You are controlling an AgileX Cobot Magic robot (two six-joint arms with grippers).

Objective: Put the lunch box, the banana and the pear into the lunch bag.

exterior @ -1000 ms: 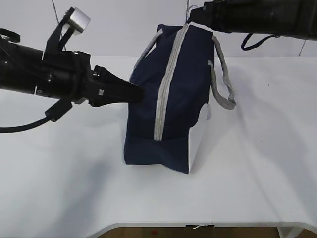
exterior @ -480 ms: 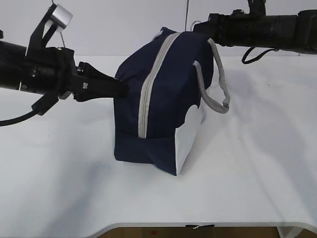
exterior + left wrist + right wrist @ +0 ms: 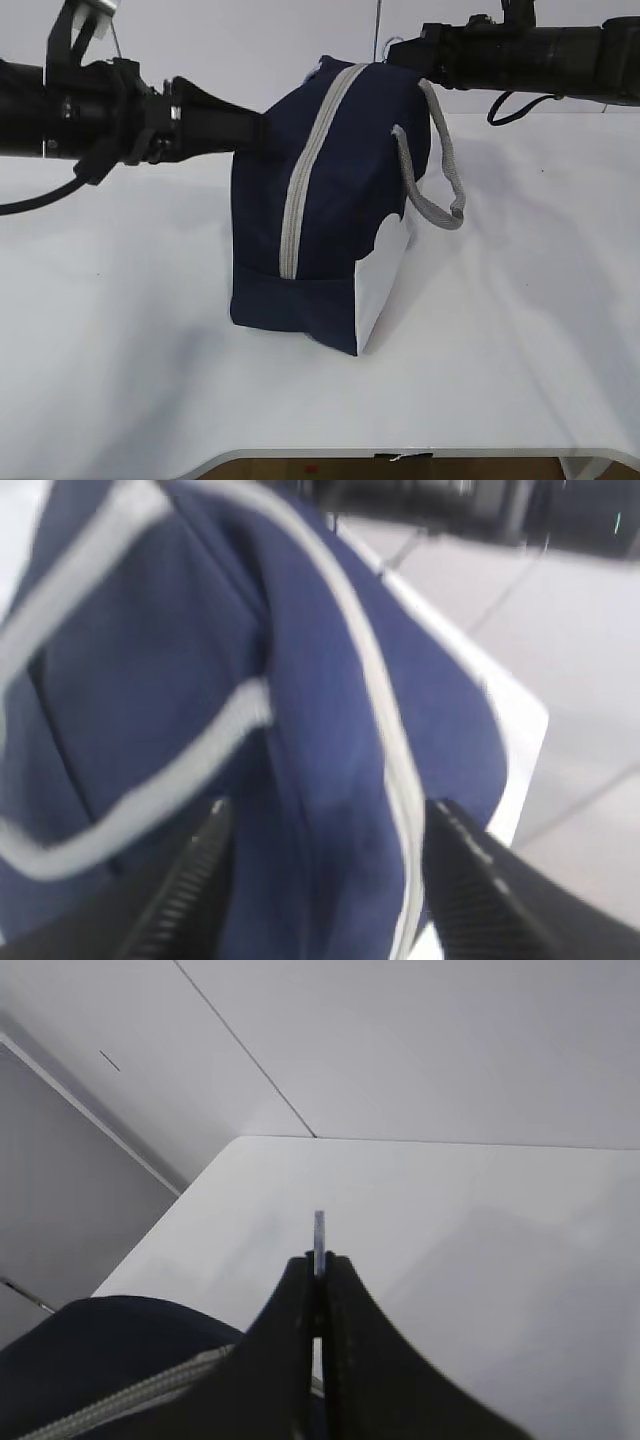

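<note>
- The lunch bag (image 3: 330, 210) stands zipped on the white bench (image 3: 120, 380), unmoved since half a second ago.
- Left tool (image 3: 320, 880), pinched on the bag's upper left side before, has risen and spread, fabric between its fingers.
- Right tool (image 3: 318, 1280) stays pressed together on a thin ring pull (image 3: 319, 1230) at the bag's far top.

Matt navy cloth lunch bag (image 3: 370, 150), grey woven zipper tape (image 3: 305, 170), ropey grey strap handle (image 3: 440, 190), smooth white matt bench (image 3: 120, 330), black ribbed plastic fingers (image 3: 190, 880)
</note>
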